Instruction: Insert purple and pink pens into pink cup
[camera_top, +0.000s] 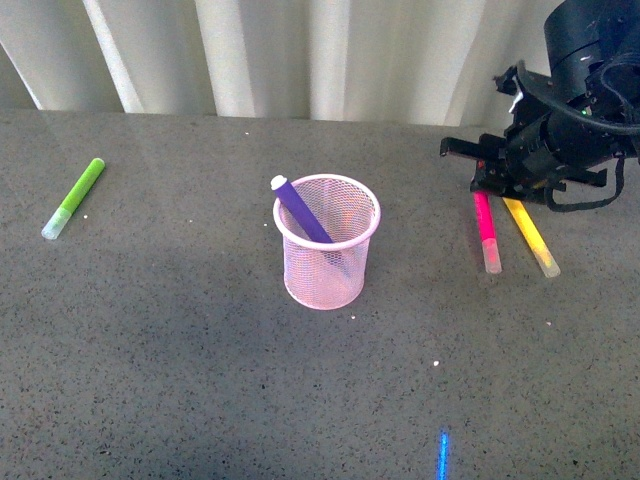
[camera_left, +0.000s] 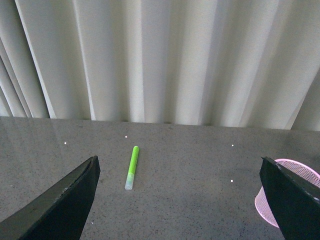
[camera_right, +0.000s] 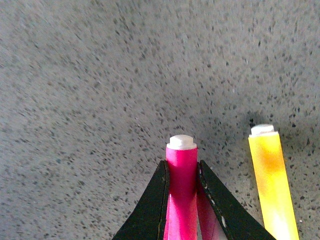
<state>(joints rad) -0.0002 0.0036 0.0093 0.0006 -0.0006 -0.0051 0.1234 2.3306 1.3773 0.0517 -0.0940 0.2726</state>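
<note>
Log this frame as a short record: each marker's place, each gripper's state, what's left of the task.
purple pen: deep purple thick marker leaning inside the light pink wire-mesh cup
pink pen: magenta marker being lifted off the grey table, beside a yellow marker
right gripper: shut on the magenta marker
left gripper: open, empty
lime-green marker: on table, far left
left to do: magenta marker into cup

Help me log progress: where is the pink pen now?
Front view, right side: the pink pen is being lifted off the table beside the yellow marker, its far end in the right gripper.
</note>
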